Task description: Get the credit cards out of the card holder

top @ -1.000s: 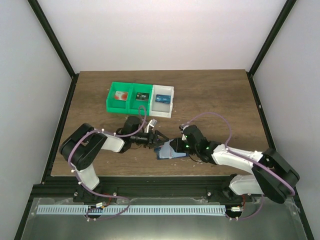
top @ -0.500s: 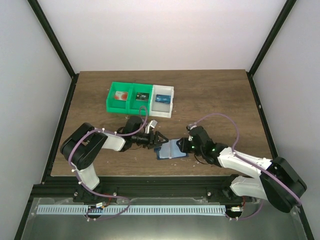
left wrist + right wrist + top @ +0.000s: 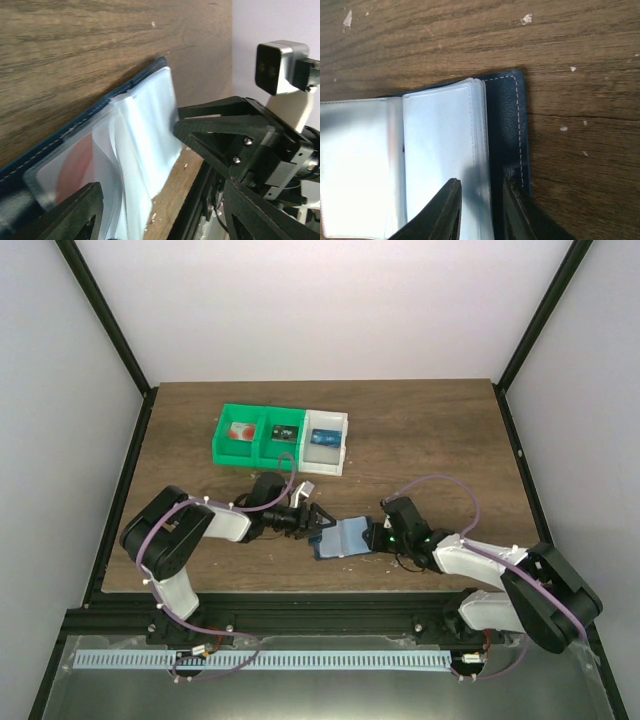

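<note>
The right gripper (image 3: 373,536) has backed to the right edge of the card holder (image 3: 342,538), jaws slightly parted, grip unclear, leaving it spread open at the table's (image 3: 430,440) near middle, a credit card (image 3: 75,165) still sleeved beside the wide-open left gripper (image 3: 318,521).

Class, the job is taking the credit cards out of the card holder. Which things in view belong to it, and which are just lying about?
Belong to the job: card holder; credit card, red-spotted, in its clear pocket; left gripper; right gripper.
Lying about: green bin; white bin; small items in them, too small to identify.
</note>
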Tool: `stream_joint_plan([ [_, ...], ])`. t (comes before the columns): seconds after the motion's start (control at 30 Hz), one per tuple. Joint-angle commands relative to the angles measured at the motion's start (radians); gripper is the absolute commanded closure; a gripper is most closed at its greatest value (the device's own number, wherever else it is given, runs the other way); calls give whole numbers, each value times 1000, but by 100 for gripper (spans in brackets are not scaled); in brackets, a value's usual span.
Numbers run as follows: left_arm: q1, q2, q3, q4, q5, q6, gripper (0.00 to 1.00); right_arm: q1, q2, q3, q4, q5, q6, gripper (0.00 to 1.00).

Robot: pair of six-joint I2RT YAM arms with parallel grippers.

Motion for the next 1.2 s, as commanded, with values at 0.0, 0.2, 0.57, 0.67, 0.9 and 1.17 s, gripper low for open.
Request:
stream_joint_plan([
  [0.0, -12, -23, 2, 92, 50, -60, 33, -7, 4, -10, 45, -40, 25, 75],
  [0.2, -41, 11, 6, 206, 54, -148, 34, -7, 28, -36, 111, -121, 54, 75],
  [0.57, -65, -2, 66, 123, 46, -104, 34, -7, 18, -43, 134, -141, 64, 75],
  [0.67, -45, -40, 78, -6, 8, -15, 33, -5, 17, -44, 130, -142, 65, 75],
  [0.9, 54, -117, 54, -193, -56, 131, 28, -7, -23, -18, 58, -116, 57, 75],
  [1.17, 107, -115, 4, -117, 33, 113, 26, -5, -179, 68, -61, -122, 56, 73],
])
